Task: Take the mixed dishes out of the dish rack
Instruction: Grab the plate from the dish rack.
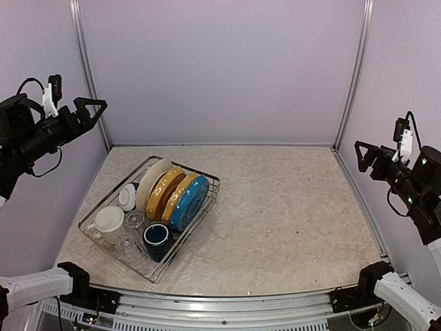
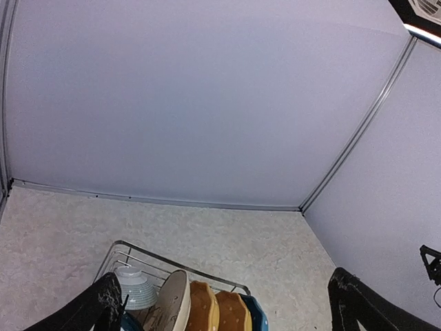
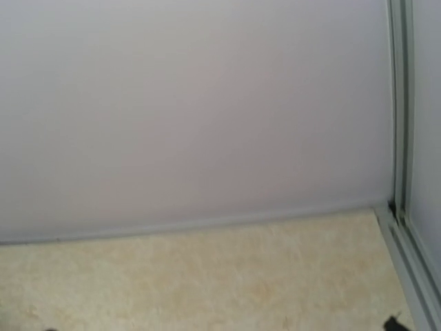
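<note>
Four plates [image 1: 176, 196] stand in the dish rack [image 1: 190, 236], both jaws spread wide.

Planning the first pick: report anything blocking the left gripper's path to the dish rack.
Nothing visible does. The left gripper hangs open, high at the left; only air separates it from the dish rack.

Both arms raised, one at each side.
Left gripper [image 1: 96, 114] and right gripper [image 1: 360, 157] point inward, jaws spread wide.
</note>
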Controlling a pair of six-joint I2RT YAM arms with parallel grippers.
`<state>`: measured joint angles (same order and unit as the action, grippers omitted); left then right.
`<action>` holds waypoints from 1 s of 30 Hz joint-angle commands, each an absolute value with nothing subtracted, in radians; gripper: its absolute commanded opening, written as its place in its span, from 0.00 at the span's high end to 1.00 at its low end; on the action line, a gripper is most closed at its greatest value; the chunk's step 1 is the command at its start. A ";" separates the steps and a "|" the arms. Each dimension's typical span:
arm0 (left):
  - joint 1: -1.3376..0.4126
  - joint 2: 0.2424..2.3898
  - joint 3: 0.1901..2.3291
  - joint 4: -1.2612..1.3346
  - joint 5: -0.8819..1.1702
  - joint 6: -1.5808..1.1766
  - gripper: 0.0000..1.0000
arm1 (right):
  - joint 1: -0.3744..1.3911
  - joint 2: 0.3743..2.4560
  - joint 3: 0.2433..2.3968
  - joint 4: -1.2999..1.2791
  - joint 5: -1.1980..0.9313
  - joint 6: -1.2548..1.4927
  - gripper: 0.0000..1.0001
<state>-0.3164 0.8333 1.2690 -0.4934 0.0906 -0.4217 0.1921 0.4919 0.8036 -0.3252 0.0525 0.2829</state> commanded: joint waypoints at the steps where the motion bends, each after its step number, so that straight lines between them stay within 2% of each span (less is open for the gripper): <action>1: -0.310 0.888 1.255 -0.556 0.191 -0.450 0.01 | 0.212 0.555 0.840 -0.408 0.108 0.340 0.00; 14: -0.350 1.038 1.242 -0.601 0.353 -0.490 0.01 | 0.230 0.707 0.847 -0.486 0.055 0.393 0.00; 19: -0.448 1.122 1.270 -0.636 0.348 -0.483 0.01 | 0.234 0.739 0.835 -0.500 0.048 0.409 0.00; 23: -0.592 1.209 1.317 -0.685 0.245 -0.451 0.03 | 0.236 0.780 0.846 -0.511 0.037 0.406 0.00; 30: -0.750 1.407 1.432 -0.779 0.153 -0.420 0.25 | 0.239 0.833 0.848 -0.521 0.012 0.404 0.00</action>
